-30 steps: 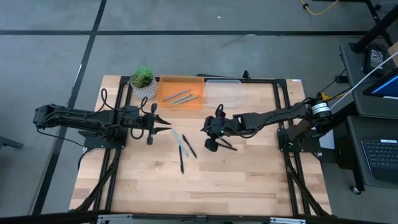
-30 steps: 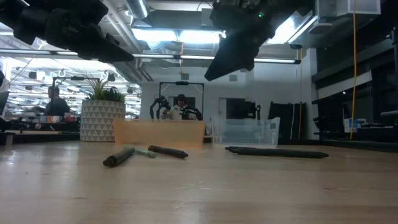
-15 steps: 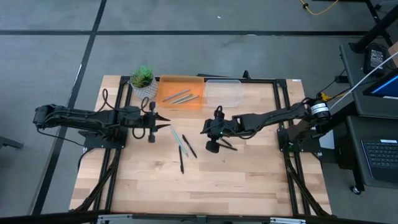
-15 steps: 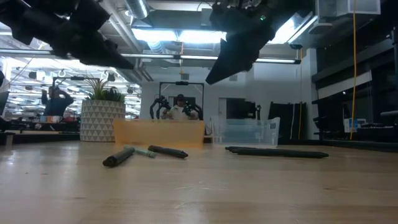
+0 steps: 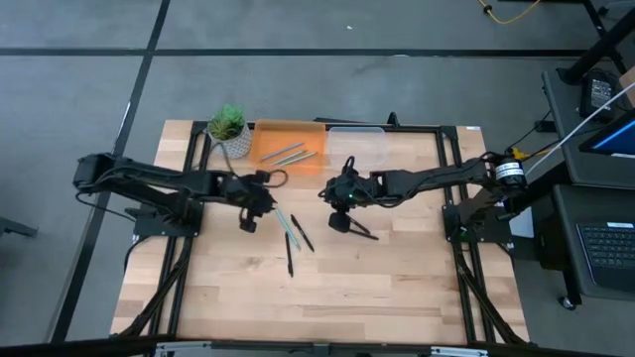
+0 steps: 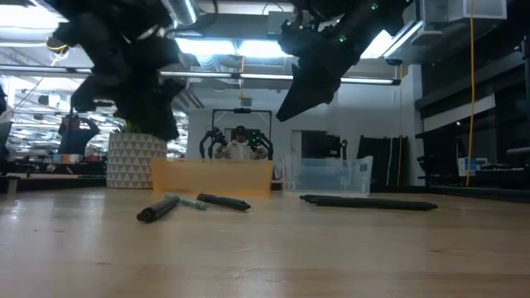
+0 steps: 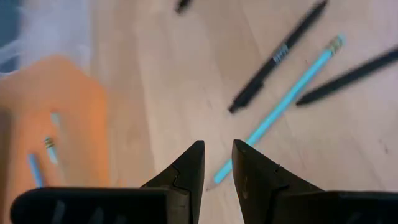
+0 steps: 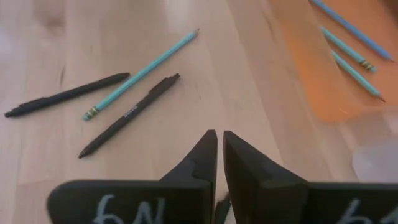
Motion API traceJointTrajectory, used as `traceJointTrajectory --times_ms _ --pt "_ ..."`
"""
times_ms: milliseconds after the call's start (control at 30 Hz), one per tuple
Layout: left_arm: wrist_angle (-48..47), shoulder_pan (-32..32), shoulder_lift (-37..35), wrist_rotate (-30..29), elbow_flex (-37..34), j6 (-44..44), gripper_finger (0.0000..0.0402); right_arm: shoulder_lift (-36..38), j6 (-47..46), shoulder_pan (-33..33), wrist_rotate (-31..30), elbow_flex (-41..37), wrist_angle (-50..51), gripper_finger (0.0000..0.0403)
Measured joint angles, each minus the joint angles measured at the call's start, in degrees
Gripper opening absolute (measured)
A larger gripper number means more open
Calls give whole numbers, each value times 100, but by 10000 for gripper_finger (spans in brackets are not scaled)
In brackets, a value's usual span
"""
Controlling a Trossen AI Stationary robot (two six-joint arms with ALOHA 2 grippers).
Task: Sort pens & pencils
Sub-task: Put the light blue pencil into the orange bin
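Just left of centre in the high view, the left gripper [image 5: 260, 201] hovers over the wooden surface [image 5: 397, 288], its fingers [image 7: 186, 171] narrowly parted and empty above the tip of a light blue pencil [image 5: 282, 218]. Two black pens [image 5: 302, 232] lie beside that pencil. The right gripper [image 5: 322, 194], at centre, has its fingers [image 8: 200, 155] pressed together, empty; another pen [image 5: 360, 230] lies just below it. More blue pencils [image 5: 288, 155] sit in the orange tray [image 5: 266, 134] at upper centre.

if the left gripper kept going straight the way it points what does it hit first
Probably the light blue pencil: the left gripper is open, and the pencil's near end lies just past its fingertips. How high it hangs is unclear.
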State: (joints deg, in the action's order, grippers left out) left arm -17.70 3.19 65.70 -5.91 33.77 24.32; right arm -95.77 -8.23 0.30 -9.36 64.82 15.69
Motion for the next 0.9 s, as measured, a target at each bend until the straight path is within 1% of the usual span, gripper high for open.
traceJointTrajectory --times_ms 133,267,400,500,600,733,900 --pt "-234 -105 652 0 218 462 76 0 131 9 10 0 48 30" --pt "-585 -164 1199 0 433 542 76 0 145 7 43 0 187 30" --pt "-646 -233 1636 -57 640 632 76 0 140 7 48 0 305 30" --pt "-723 -268 1869 -194 847 685 76 0 144 9 56 0 310 30" --pt "-839 -265 2058 -208 948 778 76 0 144 11 125 0 330 30" --pt "-909 -263 2295 -203 984 855 76 0 146 9 346 0 351 30" --pt "-867 -261 2523 -235 994 1085 76 -2 162 9 358 0 349 30"
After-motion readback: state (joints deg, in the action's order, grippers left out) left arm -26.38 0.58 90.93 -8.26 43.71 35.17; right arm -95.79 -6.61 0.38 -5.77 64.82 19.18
